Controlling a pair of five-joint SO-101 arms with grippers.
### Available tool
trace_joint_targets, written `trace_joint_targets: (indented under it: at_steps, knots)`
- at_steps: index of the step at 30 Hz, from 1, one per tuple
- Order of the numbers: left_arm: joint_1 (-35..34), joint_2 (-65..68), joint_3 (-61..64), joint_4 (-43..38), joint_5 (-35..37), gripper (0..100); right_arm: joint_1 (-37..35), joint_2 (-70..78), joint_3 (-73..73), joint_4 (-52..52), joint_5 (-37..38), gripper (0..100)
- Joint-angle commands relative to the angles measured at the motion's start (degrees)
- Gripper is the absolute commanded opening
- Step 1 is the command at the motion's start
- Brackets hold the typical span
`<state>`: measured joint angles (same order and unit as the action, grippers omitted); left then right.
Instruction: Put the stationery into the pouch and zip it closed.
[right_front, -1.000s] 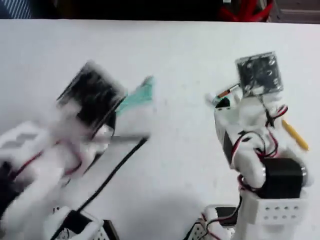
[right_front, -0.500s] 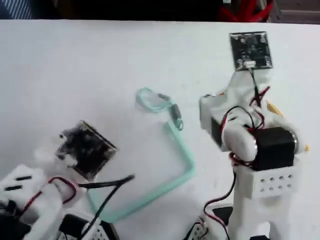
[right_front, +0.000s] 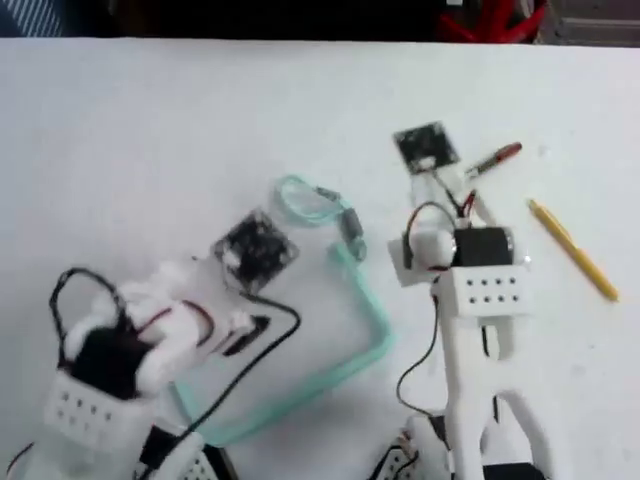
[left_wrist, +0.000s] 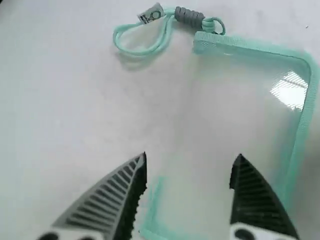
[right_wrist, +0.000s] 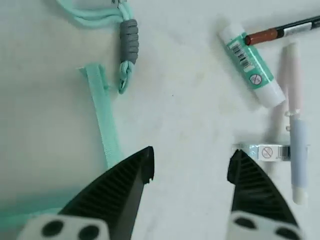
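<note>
A white table seen from above, with two white robot arms at the near edge. A flat, clear plastic pouch with mint-green fabric trim lies on the table between the arms, reaching under the left arm. A mint-green cord loop trails from one corner of the pouch, joined to it by a short grey wrapped zip pull.

The left gripper hangs over the pouch with its two black ridged tips spread wide and nothing between them; one tip sits above the bare table just beside the pouch's edge, the other above the clear panel.

The right gripper is also spread wide and holds nothing. It hangs over bare table between the pouch's trimmed edge and a scatter of stationery. There, near one another, lie a white glue stick with a green label, a slim red-and-black pen and a pale blue-and-pink pen. A yellow pencil lies well apart, out beyond the right arm
</note>
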<state>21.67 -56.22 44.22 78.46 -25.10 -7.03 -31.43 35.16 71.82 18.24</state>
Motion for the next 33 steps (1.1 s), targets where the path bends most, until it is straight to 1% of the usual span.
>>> trace_joint_targets:
  at_steps: [1,5,9,12,17,21,28,30,33]
  knots:
    - [-1.27,3.74,-1.67,-1.41,8.70,28,-1.63,0.04,4.31,-11.30,1.41,23.9]
    - [-5.41,-2.24,-2.37,-0.62,15.21,28,-7.60,5.23,-1.05,-11.56,1.14,24.1]
    - [-9.19,-10.15,1.14,-1.32,19.43,29,-9.63,18.77,-13.10,-8.04,0.97,24.1]
    - [-11.12,-14.46,6.86,-4.57,18.99,29,-9.01,30.02,-22.15,-7.08,-1.58,24.1]
    - [-14.37,-15.25,13.45,-10.90,18.46,31,-11.91,44.18,-34.37,-4.44,-0.88,23.8]
    - [-16.22,-15.43,13.63,-11.08,18.46,31,-12.44,52.44,-41.76,-2.33,-1.23,23.7]
    - [-17.98,-15.43,13.89,-11.25,18.11,31,-12.09,65.27,-50.55,-0.04,-0.88,23.6]
    - [-18.86,-15.52,13.98,-11.43,18.11,31,-10.95,67.56,-52.48,0.04,-0.88,19.9]
    - [-19.12,-15.52,13.63,-11.34,18.46,31,-9.45,69.76,-53.98,0.04,-0.88,4.6]
